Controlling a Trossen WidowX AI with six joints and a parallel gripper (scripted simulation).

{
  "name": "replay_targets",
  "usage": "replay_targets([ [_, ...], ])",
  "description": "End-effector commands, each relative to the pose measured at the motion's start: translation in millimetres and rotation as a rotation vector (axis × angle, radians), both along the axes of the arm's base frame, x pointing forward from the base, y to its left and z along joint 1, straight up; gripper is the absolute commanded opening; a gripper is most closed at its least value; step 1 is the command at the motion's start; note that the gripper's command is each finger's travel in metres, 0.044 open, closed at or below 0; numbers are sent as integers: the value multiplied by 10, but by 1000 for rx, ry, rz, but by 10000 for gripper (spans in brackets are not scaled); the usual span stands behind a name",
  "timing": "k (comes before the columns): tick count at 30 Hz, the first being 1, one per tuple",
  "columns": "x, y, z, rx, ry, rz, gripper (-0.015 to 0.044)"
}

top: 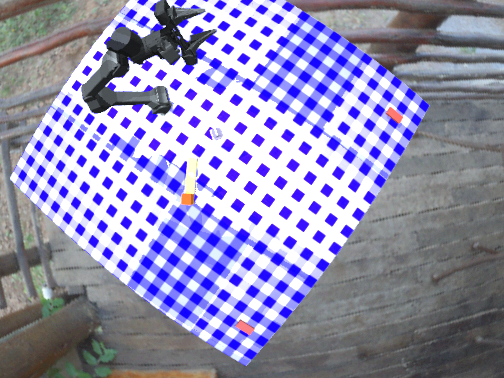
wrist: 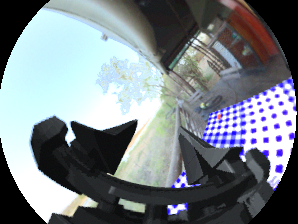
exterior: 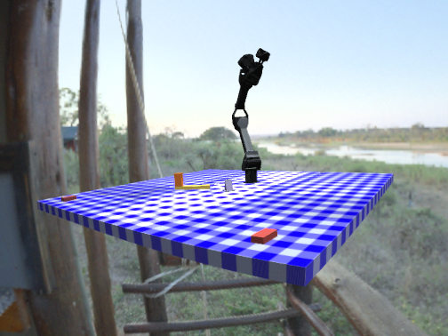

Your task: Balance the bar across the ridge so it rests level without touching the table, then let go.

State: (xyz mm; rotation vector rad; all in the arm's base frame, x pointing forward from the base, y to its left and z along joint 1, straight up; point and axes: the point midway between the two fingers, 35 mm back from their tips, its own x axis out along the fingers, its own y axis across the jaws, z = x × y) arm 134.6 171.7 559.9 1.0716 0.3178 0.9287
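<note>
The yellow bar (top: 191, 175) (exterior: 196, 187) lies flat on the checked table, with an orange block (top: 187, 199) (exterior: 179, 180) standing on one end. The small grey ridge (top: 216, 133) (exterior: 228, 185) stands on the table beyond the bar's other end, apart from it. My gripper (top: 210, 20) (wrist: 158, 125) is open, with nothing between its fingers. It is raised high above the table, well away from the bar and the ridge. The wrist view does not show the bar or the ridge.
One red block (top: 394, 115) lies near the table's right corner in the top view, and another red block (top: 245, 327) near its lowest corner. Both red blocks also show in the exterior view. The checked table (top: 320, 227) (exterior: 311, 222) ends close beyond them.
</note>
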Motion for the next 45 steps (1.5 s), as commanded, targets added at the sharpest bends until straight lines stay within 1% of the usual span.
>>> replay_targets([
  [1,168,26,-111,-102,-45,-69,315],
  [11,603,-4,-414,-397,-160,-227,315],
  [23,1053,-141,-802,-774,-273,-330,315],
  [34,1419,-359,-1176,-1124,-343,-347,315],
  [45,1714,-662,-1555,-1459,-390,-287,315],
])
